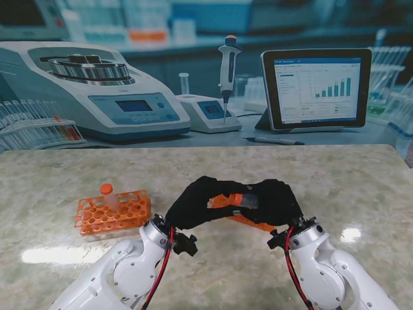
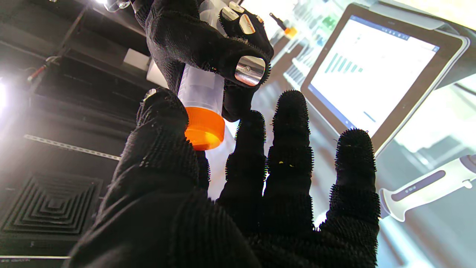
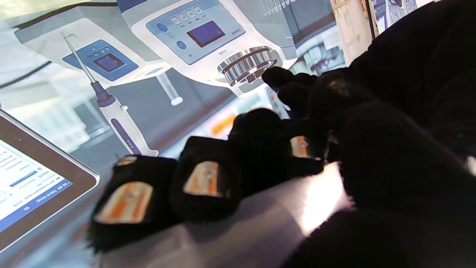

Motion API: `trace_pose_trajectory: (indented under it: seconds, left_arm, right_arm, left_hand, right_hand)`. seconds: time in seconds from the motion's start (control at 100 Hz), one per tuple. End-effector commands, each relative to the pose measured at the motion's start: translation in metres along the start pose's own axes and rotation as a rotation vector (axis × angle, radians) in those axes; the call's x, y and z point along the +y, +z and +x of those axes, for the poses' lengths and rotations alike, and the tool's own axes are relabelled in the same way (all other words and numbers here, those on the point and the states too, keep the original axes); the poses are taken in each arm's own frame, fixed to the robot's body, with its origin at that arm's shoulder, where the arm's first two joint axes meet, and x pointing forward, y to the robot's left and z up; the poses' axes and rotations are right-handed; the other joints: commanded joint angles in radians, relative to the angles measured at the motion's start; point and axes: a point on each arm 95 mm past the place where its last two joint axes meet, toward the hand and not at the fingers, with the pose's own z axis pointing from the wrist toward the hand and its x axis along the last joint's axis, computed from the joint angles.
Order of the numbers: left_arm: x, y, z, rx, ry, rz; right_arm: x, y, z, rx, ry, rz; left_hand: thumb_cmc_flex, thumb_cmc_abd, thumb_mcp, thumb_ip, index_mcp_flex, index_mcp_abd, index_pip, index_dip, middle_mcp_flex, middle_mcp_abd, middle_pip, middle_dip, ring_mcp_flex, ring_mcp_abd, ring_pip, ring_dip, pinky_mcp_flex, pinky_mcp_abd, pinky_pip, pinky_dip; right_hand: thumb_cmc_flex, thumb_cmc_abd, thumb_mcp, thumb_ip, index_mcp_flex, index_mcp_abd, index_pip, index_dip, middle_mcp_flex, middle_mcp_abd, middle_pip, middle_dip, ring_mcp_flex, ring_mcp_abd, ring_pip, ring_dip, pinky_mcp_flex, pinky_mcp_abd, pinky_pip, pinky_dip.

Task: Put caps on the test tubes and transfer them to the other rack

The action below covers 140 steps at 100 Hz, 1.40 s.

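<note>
Clear test tube (image 2: 202,89) with orange cap (image 2: 205,128), right hand (image 2: 208,41) fingers gripping tube, left hand (image 2: 238,193) thumb touching cap

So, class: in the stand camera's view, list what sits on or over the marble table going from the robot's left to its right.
Orange rack with one capped tube → left hand → clear tube held between the hands → right hand.

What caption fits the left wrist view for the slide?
Right hand grips a clear tube while the left hand touches its orange cap.
</note>
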Motion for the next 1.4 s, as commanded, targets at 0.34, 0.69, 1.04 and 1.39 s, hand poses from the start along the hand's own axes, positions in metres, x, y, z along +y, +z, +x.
trace_pose_trajectory:
  seconds: [0.34,0.69,1.04,1.39]
  left_arm:
    - [0.0080,-0.0049,-0.0026,-0.030,-0.038,-0.018]
    - [0.0099,-0.0015,-0.0050,-0.029,-0.023,-0.013]
    - [0.0106,-0.0017,-0.0047,-0.029,-0.036,-0.025]
    - [0.0097,-0.0040,-0.0032,-0.015,-0.046,-0.059]
  right_arm:
    - [0.0063,0.0051,0.0062,0.011,0.008,-0.027]
    - [0.0072,0.0046,0.0065,0.018,0.008,-0.032]
    - [0.0062,0.0044,0.0077,0.024,0.012,-0.035]
    - [0.0057,0.0046,0.0081,0.016,0.014,-0.042]
  left_hand:
    - [0.036,0.182,0.031,0.024,0.088,0.103,0.030,0.001,-0.042,-0.036,0.018,-0.029,-0.032,0.002,-0.035,-0.031,-0.037,0.000,-0.048,-0.017]
    - [0.141,0.171,0.020,0.029,0.117,0.104,0.026,0.000,-0.009,-0.042,0.029,-0.044,0.019,-0.041,-0.024,-0.042,-0.003,-0.015,-0.029,-0.010]
    - [0.103,0.174,0.010,0.030,0.103,0.082,0.025,0.008,-0.036,-0.063,0.029,-0.054,-0.018,-0.027,-0.045,-0.059,-0.033,-0.011,-0.042,-0.018]
    - [-0.066,0.178,0.015,0.035,0.020,0.062,0.003,0.010,-0.148,-0.008,-0.016,-0.062,-0.153,0.003,-0.114,-0.095,-0.087,0.002,-0.097,-0.030]
  right_hand:
    - [0.033,0.039,0.015,0.004,0.031,-0.081,0.112,0.054,0.052,0.014,0.017,0.020,0.022,-0.151,0.207,0.078,0.063,-0.088,0.301,0.057]
    - [0.032,0.039,0.015,0.004,0.031,-0.081,0.112,0.054,0.052,0.014,0.018,0.020,0.022,-0.151,0.207,0.078,0.063,-0.088,0.301,0.057]
    - [0.033,0.039,0.012,0.003,0.031,-0.081,0.112,0.054,0.052,0.013,0.017,0.020,0.022,-0.151,0.207,0.078,0.063,-0.088,0.301,0.057]
    - [0.033,0.038,0.013,0.004,0.031,-0.081,0.112,0.054,0.052,0.014,0.018,0.020,0.022,-0.153,0.207,0.078,0.063,-0.089,0.301,0.057]
